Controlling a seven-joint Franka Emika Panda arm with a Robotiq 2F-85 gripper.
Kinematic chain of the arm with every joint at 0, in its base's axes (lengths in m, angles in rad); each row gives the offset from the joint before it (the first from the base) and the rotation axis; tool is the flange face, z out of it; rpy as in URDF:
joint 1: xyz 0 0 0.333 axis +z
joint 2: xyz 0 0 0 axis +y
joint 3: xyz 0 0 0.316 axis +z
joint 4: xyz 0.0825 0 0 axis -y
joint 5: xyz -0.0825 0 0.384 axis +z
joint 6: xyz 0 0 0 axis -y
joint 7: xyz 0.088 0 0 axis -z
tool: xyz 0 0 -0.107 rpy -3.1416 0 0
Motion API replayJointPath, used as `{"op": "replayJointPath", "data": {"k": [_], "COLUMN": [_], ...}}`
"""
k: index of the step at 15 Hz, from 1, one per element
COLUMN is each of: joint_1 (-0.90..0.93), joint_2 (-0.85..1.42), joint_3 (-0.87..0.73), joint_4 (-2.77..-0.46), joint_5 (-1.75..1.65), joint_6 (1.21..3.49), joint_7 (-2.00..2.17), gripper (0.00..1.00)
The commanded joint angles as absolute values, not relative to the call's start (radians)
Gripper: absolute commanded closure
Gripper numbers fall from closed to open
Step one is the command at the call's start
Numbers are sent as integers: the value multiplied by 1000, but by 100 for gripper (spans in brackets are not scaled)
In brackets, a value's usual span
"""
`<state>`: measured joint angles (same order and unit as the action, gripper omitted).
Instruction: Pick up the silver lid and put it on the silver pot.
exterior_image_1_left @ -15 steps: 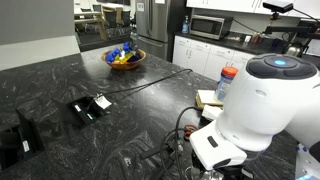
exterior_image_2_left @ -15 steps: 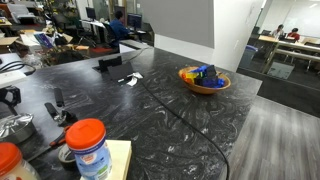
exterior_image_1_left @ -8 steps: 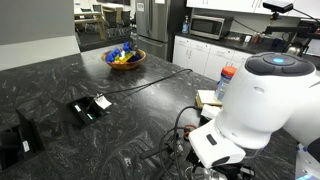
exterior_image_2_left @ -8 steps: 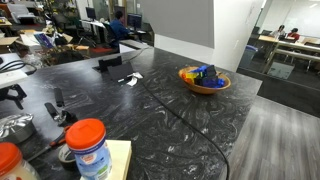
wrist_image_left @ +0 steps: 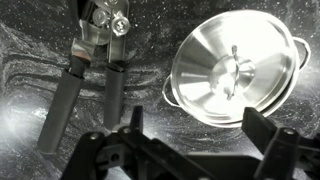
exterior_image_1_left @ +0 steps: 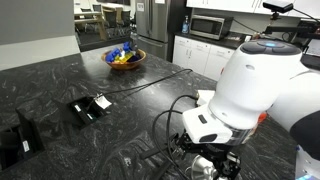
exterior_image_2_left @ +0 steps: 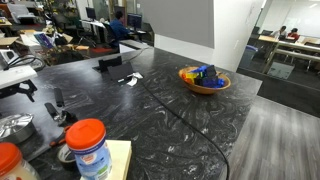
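In the wrist view the silver lid (wrist_image_left: 235, 68), a shiny disc with a small knob, lies on the silver pot (wrist_image_left: 170, 95). Only the pot's rim and two small side handles show around the lid. My gripper (wrist_image_left: 200, 140) is open and empty, a little above the counter and just below the pot in that picture. In an exterior view the lidded pot (exterior_image_2_left: 15, 127) shows as a shiny round shape at the left edge, with the gripper (exterior_image_2_left: 22, 88) above it. In an exterior view the white arm (exterior_image_1_left: 250, 95) hides part of the pot.
A tool with two long dark handles (wrist_image_left: 85, 95) lies beside the pot. A wooden bowl of colourful things (exterior_image_1_left: 125, 58) (exterior_image_2_left: 205, 80) stands at the far end. A black cable (exterior_image_2_left: 170, 110) crosses the counter. Orange-lidded jars (exterior_image_2_left: 88, 145) and black devices (exterior_image_1_left: 90, 107) are nearby.
The arm has lifted up and away from the lidded pot. The lid stays on the pot, and the gripper is empty.
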<state>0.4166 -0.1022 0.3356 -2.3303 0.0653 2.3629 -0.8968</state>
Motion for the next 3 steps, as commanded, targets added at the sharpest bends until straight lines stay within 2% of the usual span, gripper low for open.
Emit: {"op": "replayJointPath", "data": {"k": [1, 3], "joint_1": [414, 414], "joint_2": [-101, -101], "joint_3": [340, 340], "joint_4": [-2327, -2327], "joint_5": [64, 64], "joint_6": [2360, 2361], "joint_7": [-893, -892], "gripper": [0, 0]}}
